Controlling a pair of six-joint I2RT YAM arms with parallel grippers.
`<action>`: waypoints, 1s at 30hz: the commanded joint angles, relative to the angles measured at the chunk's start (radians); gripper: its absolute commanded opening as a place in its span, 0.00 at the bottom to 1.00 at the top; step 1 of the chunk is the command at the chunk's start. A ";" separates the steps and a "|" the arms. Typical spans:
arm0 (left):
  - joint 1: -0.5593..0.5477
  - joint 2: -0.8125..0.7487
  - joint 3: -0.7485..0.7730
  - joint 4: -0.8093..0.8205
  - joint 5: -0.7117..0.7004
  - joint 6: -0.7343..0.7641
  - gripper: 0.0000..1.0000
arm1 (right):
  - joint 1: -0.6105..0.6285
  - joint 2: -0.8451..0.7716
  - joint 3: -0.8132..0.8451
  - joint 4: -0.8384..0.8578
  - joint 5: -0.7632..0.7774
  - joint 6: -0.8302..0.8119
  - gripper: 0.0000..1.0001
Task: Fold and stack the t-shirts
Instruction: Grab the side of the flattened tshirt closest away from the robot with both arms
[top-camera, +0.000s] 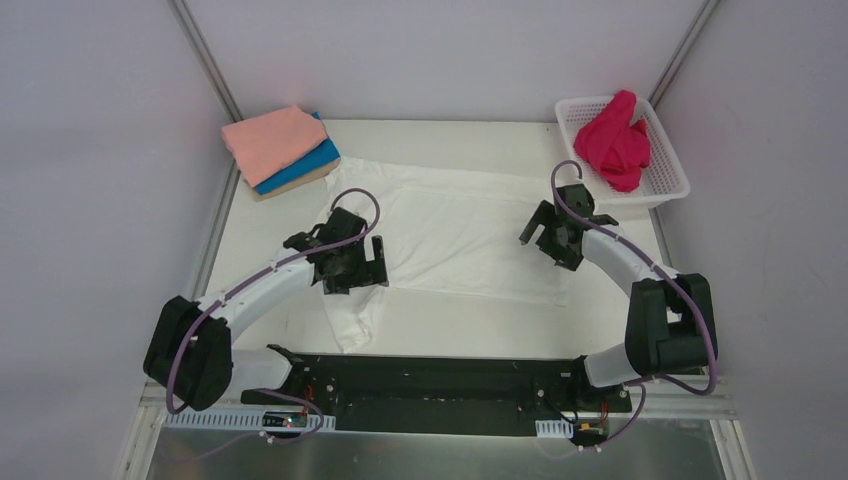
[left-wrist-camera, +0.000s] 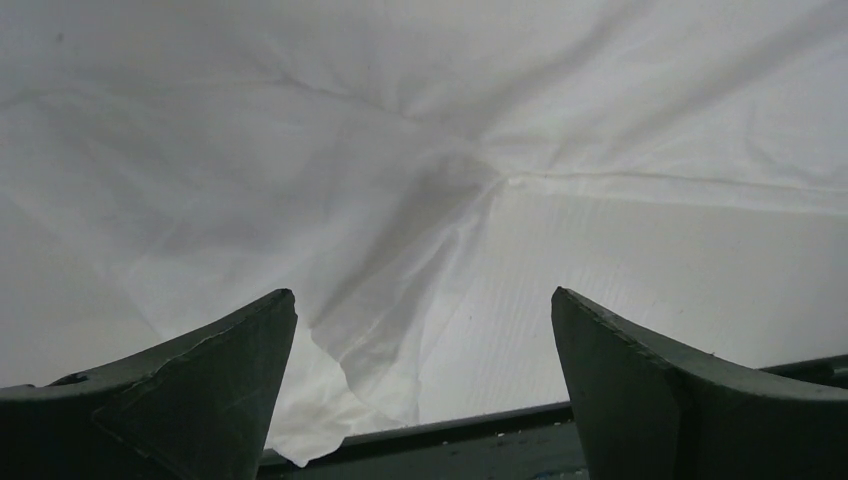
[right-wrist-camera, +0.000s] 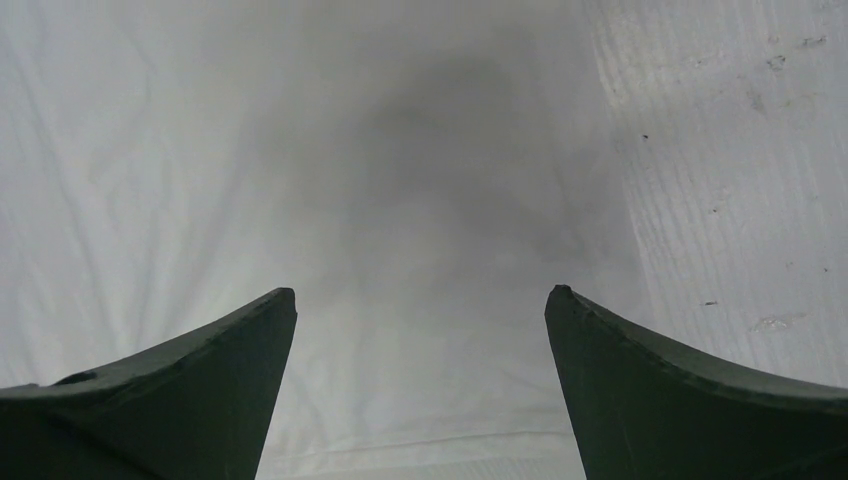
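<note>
A white t-shirt (top-camera: 460, 235) lies spread flat across the middle of the table, one sleeve (top-camera: 355, 325) trailing toward the near edge. My left gripper (top-camera: 360, 265) hovers open over the shirt's left side. In the left wrist view the wrinkled cloth (left-wrist-camera: 300, 150) and sleeve sit below the empty left gripper (left-wrist-camera: 423, 300). My right gripper (top-camera: 547, 235) is open above the shirt's right edge. The right wrist view shows smooth white cloth (right-wrist-camera: 400, 200) under the right gripper (right-wrist-camera: 420, 295). A folded salmon-pink tee (top-camera: 272, 138) rests on a folded blue one (top-camera: 308, 166) at the back left. A magenta tee (top-camera: 617, 140) is bunched in the basket.
A white lattice basket (top-camera: 672, 178) stands at the back right corner. Grey walls and metal posts close in the table on three sides. A black base rail (top-camera: 430, 385) runs along the near edge between the arm bases. Bare table (right-wrist-camera: 740, 150) shows right of the shirt.
</note>
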 joint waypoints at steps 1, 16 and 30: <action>-0.012 -0.136 -0.091 -0.003 0.057 -0.068 0.99 | -0.005 0.008 -0.015 0.037 0.067 0.049 0.99; -0.110 -0.107 -0.172 0.139 0.218 -0.128 0.99 | -0.004 0.050 -0.010 0.035 0.023 0.062 0.99; -0.367 0.139 -0.021 0.278 0.406 -0.010 0.99 | -0.005 0.052 -0.012 0.043 -0.011 0.057 0.99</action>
